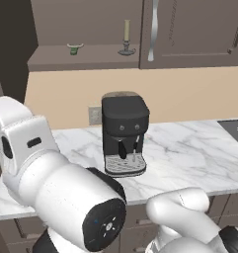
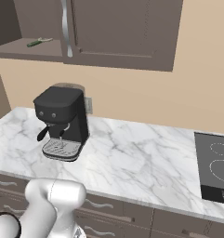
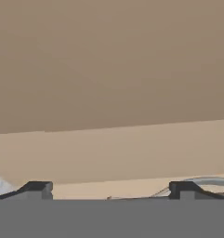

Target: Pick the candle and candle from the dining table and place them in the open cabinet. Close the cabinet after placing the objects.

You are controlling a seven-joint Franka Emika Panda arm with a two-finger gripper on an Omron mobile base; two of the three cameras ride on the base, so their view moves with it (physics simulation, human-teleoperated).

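judging by the layout, roughly midway: one candle (image 1: 126,30) already upright on its dark dish base on the open cabinet's (image 1: 86,57) shelf, upper middle of the left base view, with a small green-handled tool (image 1: 75,48) to its left on the same shelf. second candle and dining table nowhere among these views, so likely between placing and fetching; cabinet not yet closed. next move, by that reading: turn away from the counter, find the table, then a careful pinch on a slim upright candle that could tip easily.

left to right in the left base view: bulky white arm segments filling the lower left and bottom, then the black coffee machine (image 1: 123,140) at centre on the marble counter (image 1: 189,153), then the closed cabinet door with silver bar handle (image 1: 152,29) at upper right, dark cooktop at the right edge.

in the right base view: open shelf at upper left with a greenish item lying on it, too small to name, coffee machine at left centre, cooktop (image 2: 215,162) at right edge.

in the hand view: gripper (image 3: 111,193) with fingertips (image 3: 36,188) spread wide at the bottom edge, nothing between them, pointed at a plain brown and beige surface, apparently wall or cabinet underside. arm folded low and close to the base.
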